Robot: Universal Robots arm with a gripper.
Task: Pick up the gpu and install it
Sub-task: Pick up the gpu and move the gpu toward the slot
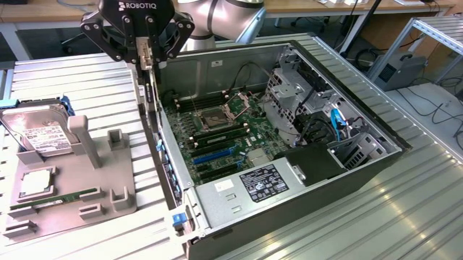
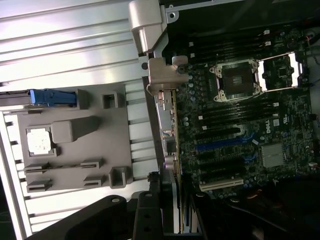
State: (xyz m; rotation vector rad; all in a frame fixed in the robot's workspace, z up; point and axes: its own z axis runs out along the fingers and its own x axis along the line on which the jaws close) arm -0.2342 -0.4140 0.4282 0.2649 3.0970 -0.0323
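The gpu (image 1: pixel 149 108) hangs edge-on as a thin dark card below my gripper (image 1: pixel 147 59), which is shut on it. In the wrist view the gpu (image 2: pixel 170 125) runs as a narrow strip from my gripper (image 2: pixel 172 187) out to its silvery end bracket (image 2: pixel 160 75). It is held in the air along the open computer case's wall, at the edge of the motherboard (image 2: pixel 240 125) nearest the grey fixture. It is apart from the blue expansion slot (image 1: pixel 213 155), also visible as the blue expansion slot (image 2: pixel 220 146).
The open computer case (image 1: pixel 361 162) lies on its side on a ribbed metal table. At the exterior view's left, a grey fixture tray (image 1: pixel 94 189) carries a hard drive (image 1: pixel 40 132), a processor chip (image 1: pixel 36 183) and a green memory stick (image 1: pixel 58 199). Cables and drive cages fill the case's right side.
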